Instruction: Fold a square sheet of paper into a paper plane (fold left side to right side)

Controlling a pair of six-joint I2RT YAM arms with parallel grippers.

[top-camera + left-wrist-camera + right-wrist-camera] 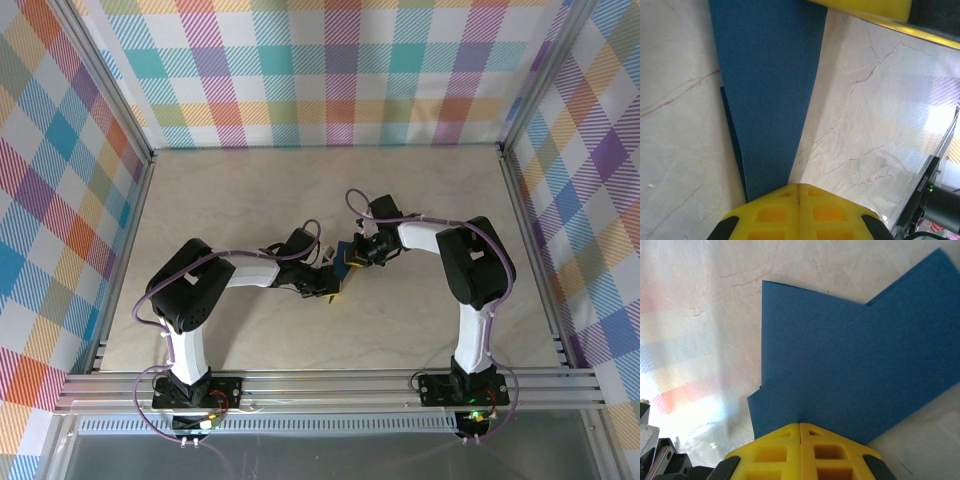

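Yellow-fingered left claw [799,187] is clenched, tips down on the near end of the paper [770,90], whose long axis runs straight ahead, widening away. Right claw [800,426], clenched too, has paper spreading ahead and rightward. Neither visibly pinches it. No writing legible.

The left arm [190,290] and right arm [475,265] bend inward, elbows bowed outward, meeting over the square sheet of paper [840,355]. The left gripper [325,290] comes in from the sheet's left with fingers [775,215] pressed together. The right gripper [352,255] comes in from its right, its fingers [830,455] likewise closed, tips at the sheet.
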